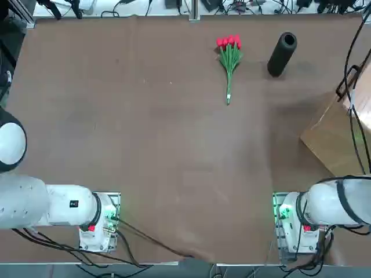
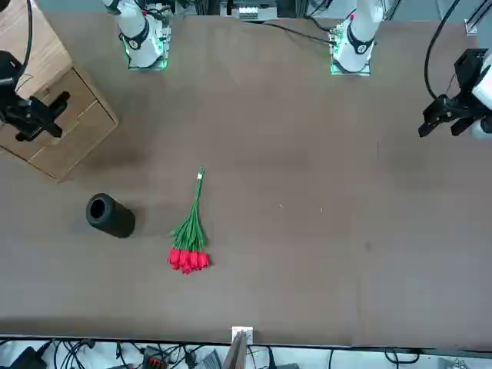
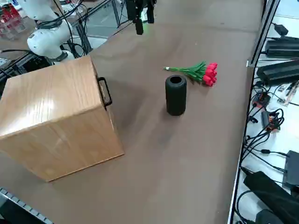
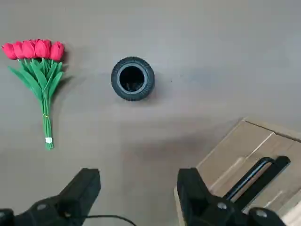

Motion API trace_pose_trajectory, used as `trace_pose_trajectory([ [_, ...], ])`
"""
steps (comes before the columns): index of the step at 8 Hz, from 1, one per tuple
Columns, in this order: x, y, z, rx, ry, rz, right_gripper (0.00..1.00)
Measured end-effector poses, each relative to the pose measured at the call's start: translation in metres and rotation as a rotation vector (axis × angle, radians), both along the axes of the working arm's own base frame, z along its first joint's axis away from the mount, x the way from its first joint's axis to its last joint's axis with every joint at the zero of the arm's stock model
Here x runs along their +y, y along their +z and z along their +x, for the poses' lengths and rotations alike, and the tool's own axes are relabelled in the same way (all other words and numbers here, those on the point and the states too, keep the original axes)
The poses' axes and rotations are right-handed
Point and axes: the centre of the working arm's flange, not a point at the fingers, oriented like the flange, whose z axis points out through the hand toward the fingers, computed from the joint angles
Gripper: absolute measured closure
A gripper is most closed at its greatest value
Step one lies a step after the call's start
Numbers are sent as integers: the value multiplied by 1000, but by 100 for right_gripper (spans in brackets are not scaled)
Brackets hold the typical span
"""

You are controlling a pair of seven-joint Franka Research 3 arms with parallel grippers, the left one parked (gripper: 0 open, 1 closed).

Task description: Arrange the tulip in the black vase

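The tulip [image 1: 229, 58] lies flat on the brown table toward the far side, red blooms pointing away from the arms' bases; it also shows as tulip [image 2: 190, 231], tulip [image 3: 198, 72] and tulip [image 4: 40, 75]. The black vase [image 1: 282, 53] stands upright a short way to its right, mouth up, seen too as vase [image 2: 110, 214], vase [image 3: 175, 95] and vase [image 4: 132, 78]. My right gripper [image 4: 138, 188] hangs high above the table, open and holding nothing, nearer the robot than the vase, over the wooden box's edge; it is out of the top view and at the front view's left [image 2: 42, 115].
A wooden box [image 3: 56, 121] with a black handle [image 3: 105, 91] stands on the table's right side, between the right arm's base and the vase; it shows again as box [image 1: 333, 139] and box [image 4: 244, 150]. Cables and power units lie beyond the far table edge.
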Motion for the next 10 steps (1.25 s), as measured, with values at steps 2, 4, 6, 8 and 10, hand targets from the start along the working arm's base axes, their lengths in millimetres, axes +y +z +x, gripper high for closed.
trace_pose_trajectory([
  [2,1,1,-2,4,2,0,0],
  [4,5,4,-2,3,8,1,0],
  [6,32,-6,2,19,7,3,0],
  [8,73,-33,22,6,-53,12,0],
  [10,117,-74,40,23,-16,14,0],
])
